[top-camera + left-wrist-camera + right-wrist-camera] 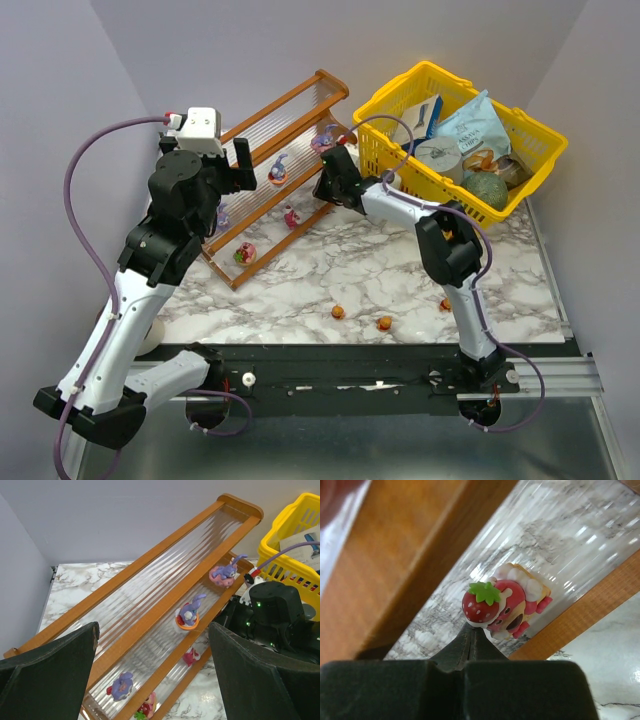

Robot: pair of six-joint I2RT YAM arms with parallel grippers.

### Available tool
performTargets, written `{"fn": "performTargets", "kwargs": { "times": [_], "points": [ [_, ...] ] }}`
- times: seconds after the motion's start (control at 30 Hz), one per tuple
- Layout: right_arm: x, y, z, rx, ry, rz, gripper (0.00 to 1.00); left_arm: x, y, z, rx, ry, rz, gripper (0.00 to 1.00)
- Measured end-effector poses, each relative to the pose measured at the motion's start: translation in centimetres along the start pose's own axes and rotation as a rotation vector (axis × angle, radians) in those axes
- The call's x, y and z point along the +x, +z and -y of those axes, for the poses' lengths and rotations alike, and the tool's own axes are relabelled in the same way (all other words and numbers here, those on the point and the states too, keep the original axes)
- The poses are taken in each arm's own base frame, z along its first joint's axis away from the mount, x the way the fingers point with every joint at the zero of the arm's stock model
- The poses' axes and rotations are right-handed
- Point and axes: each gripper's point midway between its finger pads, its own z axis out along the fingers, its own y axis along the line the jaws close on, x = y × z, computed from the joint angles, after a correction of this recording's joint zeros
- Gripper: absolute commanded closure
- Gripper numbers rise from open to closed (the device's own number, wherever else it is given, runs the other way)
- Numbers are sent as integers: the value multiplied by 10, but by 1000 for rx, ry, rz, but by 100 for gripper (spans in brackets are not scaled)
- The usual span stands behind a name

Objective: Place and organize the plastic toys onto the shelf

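Left hand (153,630) spread above the shelf (150,560); right hand (470,632) pinched together, tips at a strawberry figurine (507,607) on its lowest tier

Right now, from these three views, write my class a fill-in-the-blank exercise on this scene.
The basket beside the shelf is ___.
___ orange toys lie on the marble table.
The left gripper stands ___.
The strawberry toy has a ___ leaf.
Missing words: yellow; three; open; green.
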Motion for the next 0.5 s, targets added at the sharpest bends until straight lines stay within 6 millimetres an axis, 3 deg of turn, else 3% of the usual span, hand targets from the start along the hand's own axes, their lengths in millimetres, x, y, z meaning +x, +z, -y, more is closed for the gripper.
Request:
{"fn": "performTargets", "kwargs": {
  "times": [0.5],
  "points": [
    [-13,9,0,45,59,47,99,0,1,-2,-3,0,-2,1]
  ]
}}
